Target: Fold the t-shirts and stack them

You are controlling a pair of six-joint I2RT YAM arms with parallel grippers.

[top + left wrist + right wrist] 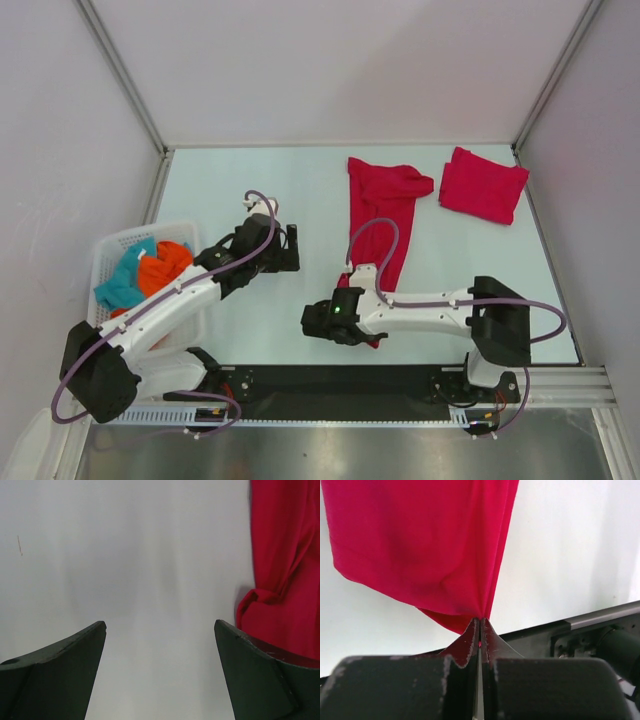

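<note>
Two crimson t-shirts lie on the white table. One t-shirt (483,185) sits folded at the back right. The other t-shirt (385,215) (420,545) stretches as a long narrow strip from the back centre toward the near edge, bunched at its top. My right gripper (368,338) (481,622) is shut on this strip's near end, and the cloth fans out from its closed fingertips. My left gripper (292,250) (160,625) stands wide open over bare table, left of the strip, with nothing between its fingers. The strip's edge (285,570) shows at the right of the left wrist view.
A white plastic basket (100,250) at the left edge holds teal cloth (125,282) and orange cloth (165,268). A black rail (330,385) carrying the arm bases runs along the near edge. Grey walls enclose the table on three sides.
</note>
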